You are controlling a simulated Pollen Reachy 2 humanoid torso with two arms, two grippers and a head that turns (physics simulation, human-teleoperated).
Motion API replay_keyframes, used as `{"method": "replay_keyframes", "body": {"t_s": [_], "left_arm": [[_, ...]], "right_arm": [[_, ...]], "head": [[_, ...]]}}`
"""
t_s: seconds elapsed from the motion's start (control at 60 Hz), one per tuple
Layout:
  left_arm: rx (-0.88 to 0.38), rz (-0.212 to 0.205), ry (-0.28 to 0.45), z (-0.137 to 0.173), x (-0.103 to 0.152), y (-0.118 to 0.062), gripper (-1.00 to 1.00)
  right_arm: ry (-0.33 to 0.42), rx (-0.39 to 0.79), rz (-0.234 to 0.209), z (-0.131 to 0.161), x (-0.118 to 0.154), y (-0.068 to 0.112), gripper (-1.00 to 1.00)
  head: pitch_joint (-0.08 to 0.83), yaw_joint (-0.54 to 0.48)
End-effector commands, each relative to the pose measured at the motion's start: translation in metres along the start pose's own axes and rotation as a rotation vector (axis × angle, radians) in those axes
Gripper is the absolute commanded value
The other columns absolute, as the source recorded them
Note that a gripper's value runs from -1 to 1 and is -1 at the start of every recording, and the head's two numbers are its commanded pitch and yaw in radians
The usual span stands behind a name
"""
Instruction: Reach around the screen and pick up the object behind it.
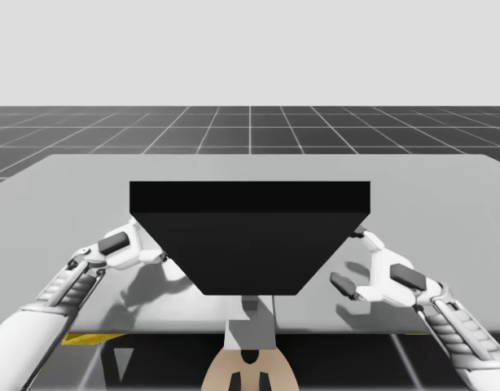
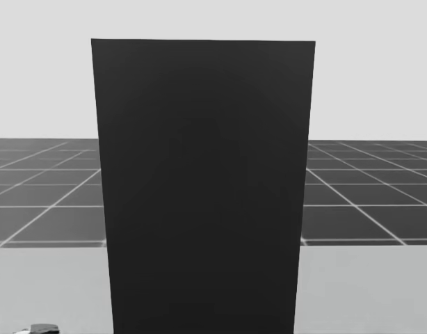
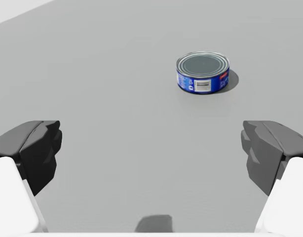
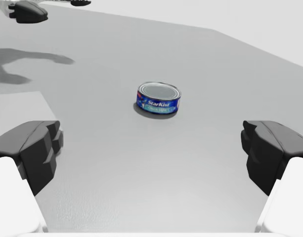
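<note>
A tall black screen (image 1: 250, 236) stands upright in the middle of the grey table and blocks the head view (image 2: 203, 188). A flat round blue can with a silver lid (image 3: 203, 72) lies on the table well ahead of my left gripper (image 3: 151, 148), off toward its right finger. The same can (image 4: 159, 98) sits straight ahead of my right gripper (image 4: 151, 148), at some distance. Both grippers are open with nothing between the fingers. From above, my left gripper (image 1: 152, 244) is at the screen's left side and my right gripper (image 1: 352, 261) at its right side.
The grey table (image 1: 445, 204) stretches wide on both sides of the screen, with a dark grid floor (image 1: 250, 130) beyond its far edge. One of my left gripper's dark fingers (image 4: 27, 12) shows far across the table in the right wrist view.
</note>
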State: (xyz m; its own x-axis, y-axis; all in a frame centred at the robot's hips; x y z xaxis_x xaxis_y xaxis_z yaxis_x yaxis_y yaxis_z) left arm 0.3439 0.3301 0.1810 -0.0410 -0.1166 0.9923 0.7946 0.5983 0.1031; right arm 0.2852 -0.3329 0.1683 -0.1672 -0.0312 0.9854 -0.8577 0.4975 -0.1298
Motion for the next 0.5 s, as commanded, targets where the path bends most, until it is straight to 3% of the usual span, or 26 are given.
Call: {"method": "replay_keyframes", "body": {"t_s": [0.017,0.2,0.5], "left_arm": [[-0.01,0.008,0.023,-0.035,-0.003,0.003,-1.0],[-0.077,0.033,0.038,-0.073,-0.008,-0.007,-1.0],[-0.126,0.066,0.058,-0.118,-0.013,-0.006,-1.0]], "right_arm": [[-0.008,0.047,0.0,-0.001,-0.004,0.004,-1.0],[-0.005,0.086,-0.007,0.001,-0.005,0.008,-1.0],[0.008,0.106,-0.006,0.004,-0.009,0.009,-1.0]], "head": [[0.062,-0.03],[0.07,-0.03],[0.085,-0.04]]}}
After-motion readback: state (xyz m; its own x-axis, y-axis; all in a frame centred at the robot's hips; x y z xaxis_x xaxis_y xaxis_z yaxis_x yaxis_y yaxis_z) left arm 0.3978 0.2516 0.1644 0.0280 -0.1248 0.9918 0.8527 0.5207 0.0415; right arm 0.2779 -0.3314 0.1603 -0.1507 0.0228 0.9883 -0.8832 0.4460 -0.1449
